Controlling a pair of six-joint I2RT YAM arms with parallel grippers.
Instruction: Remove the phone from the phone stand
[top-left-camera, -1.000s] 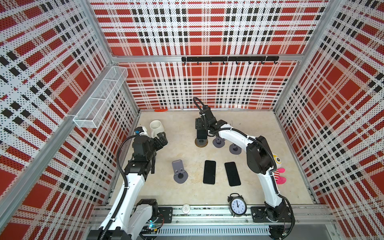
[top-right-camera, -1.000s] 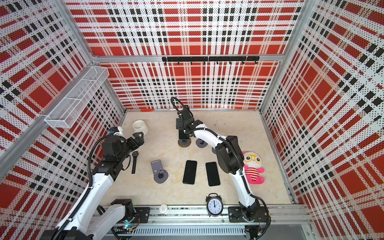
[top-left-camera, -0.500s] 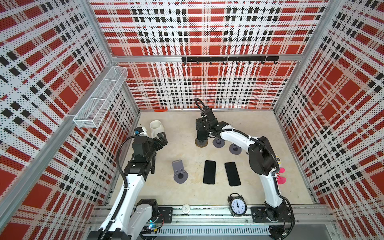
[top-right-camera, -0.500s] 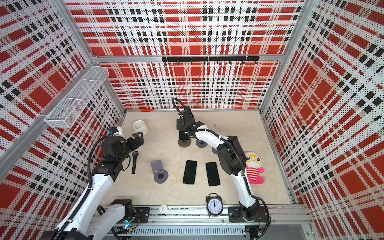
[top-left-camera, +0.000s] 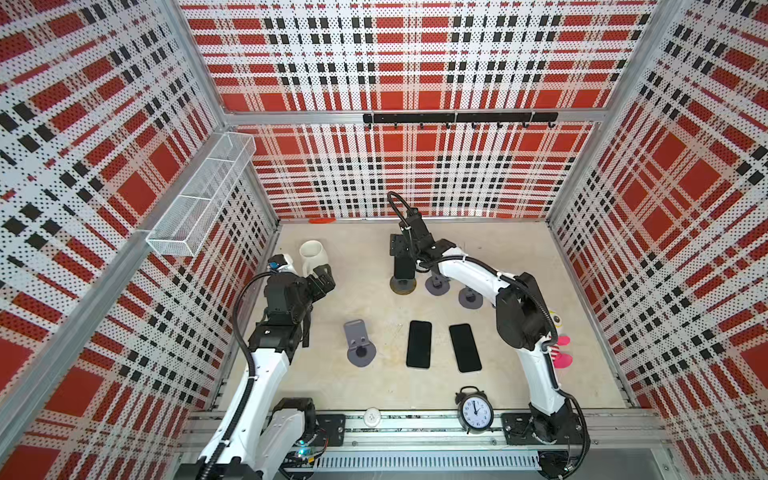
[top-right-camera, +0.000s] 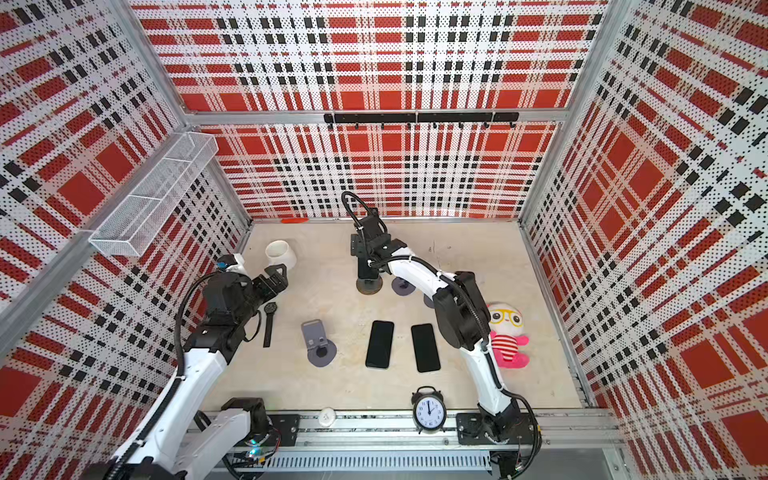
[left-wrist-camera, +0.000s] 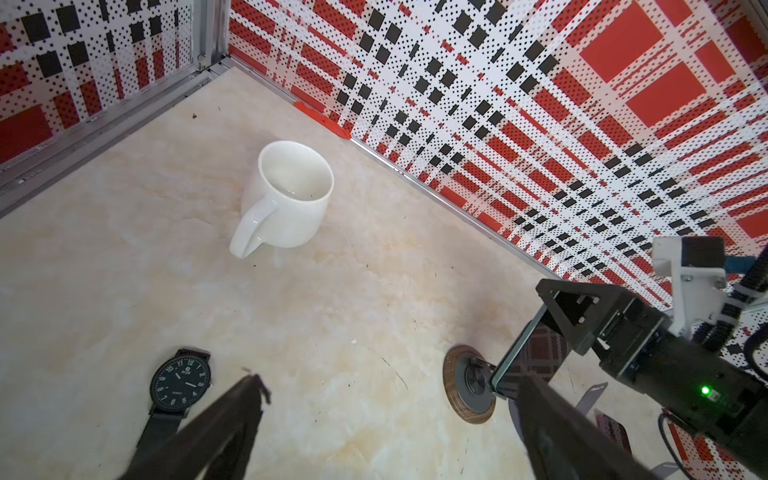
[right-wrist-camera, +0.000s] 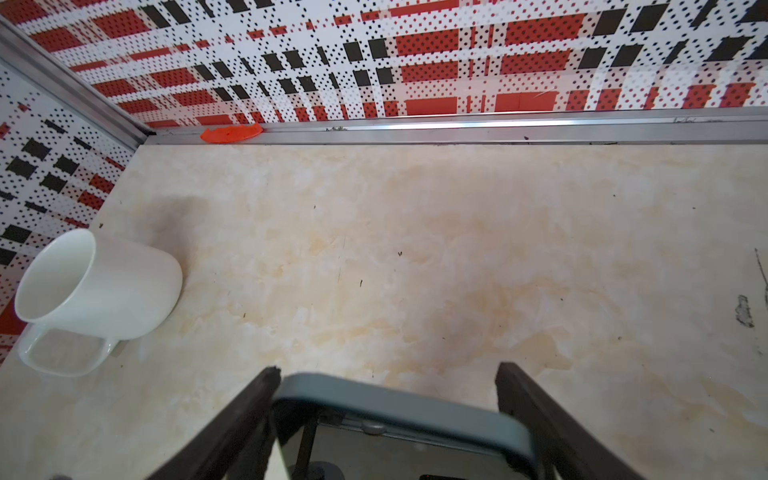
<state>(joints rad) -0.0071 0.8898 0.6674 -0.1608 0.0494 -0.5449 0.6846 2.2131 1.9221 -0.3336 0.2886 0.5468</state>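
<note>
Perforated plaid walls (top-left-camera: 415, 174) in red, black and white box in a beige marbled tabletop (top-left-camera: 357, 245). The wood-rimmed phone stand (top-left-camera: 402, 286) sits toward the back wall, and the phone (top-left-camera: 403, 266) stands upright on it. The right gripper (right-wrist-camera: 386, 369) straddles the phone's top edge, but I cannot tell whether it clamps the phone. Left of the stand, beside a white mug (top-left-camera: 312, 254), the left gripper (left-wrist-camera: 390, 376) hangs spread wide and empty. A spare phone (top-left-camera: 418, 344) lies flat in front of the stand.
</note>
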